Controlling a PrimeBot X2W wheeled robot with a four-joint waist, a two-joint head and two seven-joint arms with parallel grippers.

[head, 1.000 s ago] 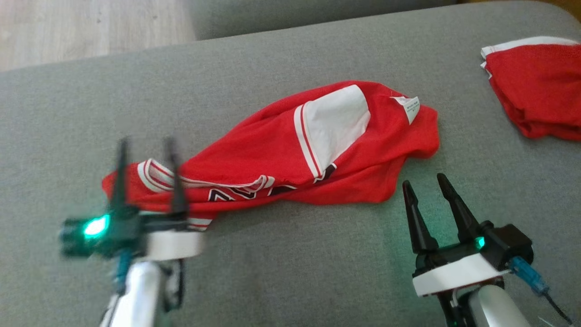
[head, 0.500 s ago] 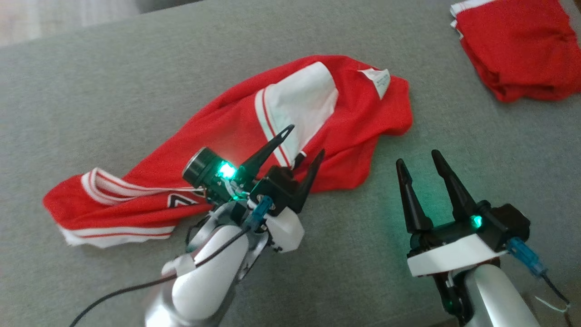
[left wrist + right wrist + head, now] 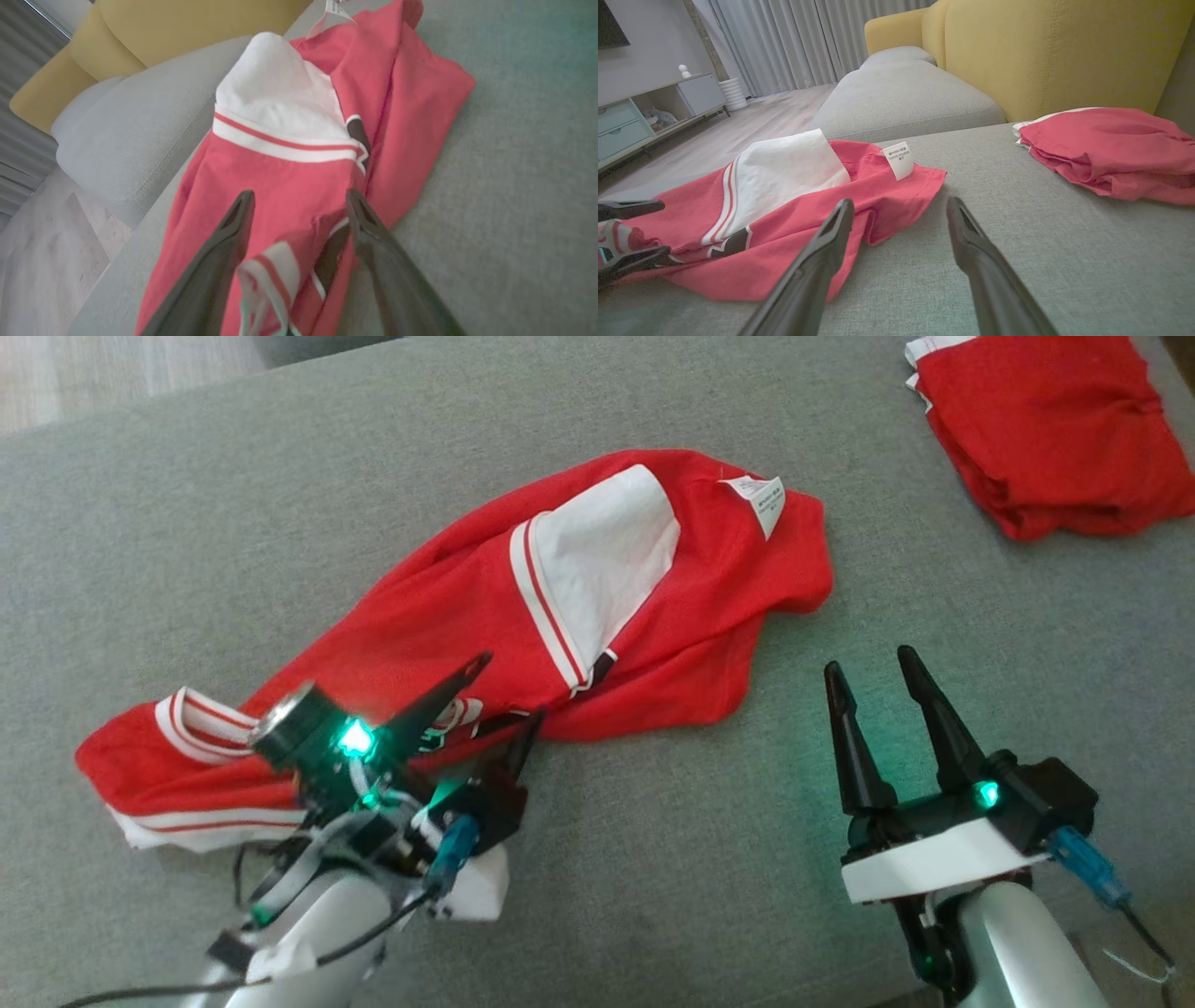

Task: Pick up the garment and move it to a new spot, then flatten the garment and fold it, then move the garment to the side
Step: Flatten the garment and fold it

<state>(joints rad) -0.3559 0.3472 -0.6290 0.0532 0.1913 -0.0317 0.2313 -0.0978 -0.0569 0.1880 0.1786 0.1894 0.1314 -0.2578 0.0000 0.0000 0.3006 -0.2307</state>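
The grey couch seat (image 3: 140,523) is carrying a crumpled red-and-white garment (image 3: 448,607) across its middle and a folded red shirt (image 3: 1055,439) at its far right corner. The left gripper (image 3: 513,686), released, is straddling the garment's near edge. The right gripper (image 3: 868,660) is hovering released beside it.

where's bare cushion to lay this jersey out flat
Bare grey cushion lies far-left of the crumpled jersey, and along the near edge between the left gripper and right gripper. Crowded at the far right, where a folded red garment sits.

Grey sofa seat (image 3: 653,877): red jersey (image 3: 420,616) ctr; folded red garment (image 3: 1046,439) rt.
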